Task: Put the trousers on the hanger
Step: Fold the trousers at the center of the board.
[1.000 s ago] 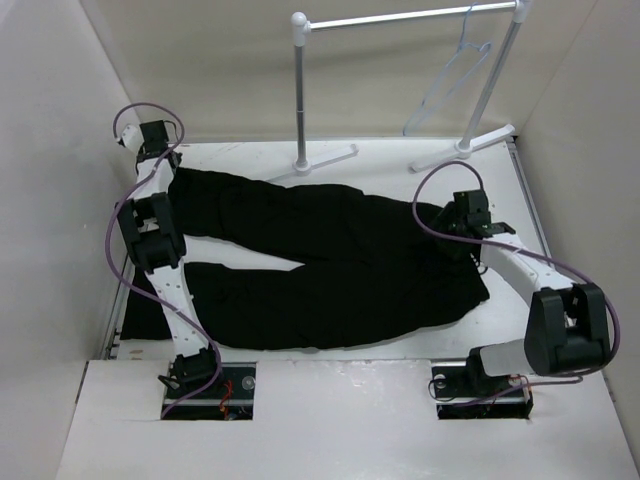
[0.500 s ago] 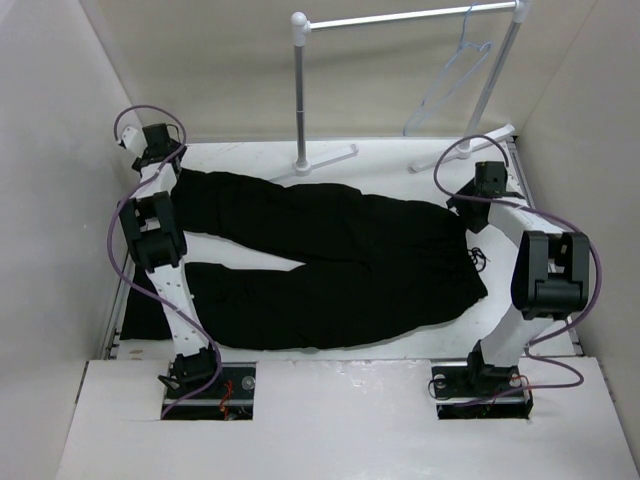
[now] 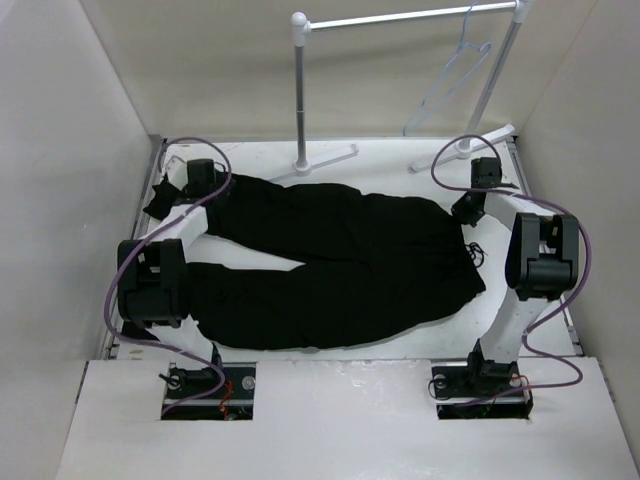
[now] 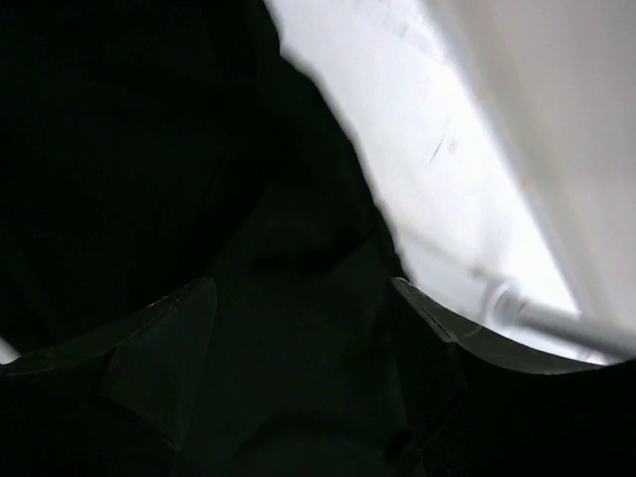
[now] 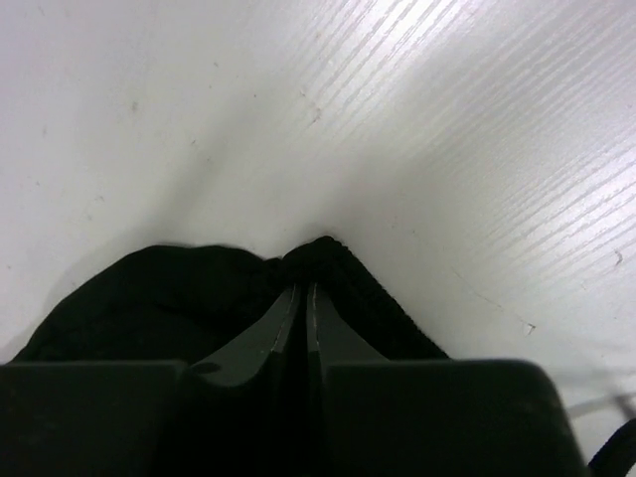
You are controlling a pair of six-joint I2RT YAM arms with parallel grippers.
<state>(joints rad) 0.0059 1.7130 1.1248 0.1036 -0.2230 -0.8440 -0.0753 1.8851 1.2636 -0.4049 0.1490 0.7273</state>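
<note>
The black trousers (image 3: 340, 255) lie flat across the table, waist to the right and both legs running left. My left gripper (image 3: 164, 204) hovers over the cuff end of the far leg. In the left wrist view it (image 4: 303, 303) is open, with dark cloth (image 4: 149, 149) under and between its fingers (image 4: 169, 318). My right gripper (image 3: 468, 208) sits at the far corner of the waist. In the right wrist view it (image 5: 303, 288) is shut, pinching a peak of the waist edge (image 5: 323, 248). The pale hanger (image 3: 455, 75) hangs from the rail at the back right.
The rail stand has a post (image 3: 300, 90) and feet (image 3: 460, 147) on the table's far edge, behind the trousers. The drawstring (image 3: 478, 252) lies loose by the waist. Side walls close in on the left and right.
My left arm drew back from the far-left corner toward the leg cuff and its gripper opened. My right gripper moved to the far corner of the waist and shut on it.
</note>
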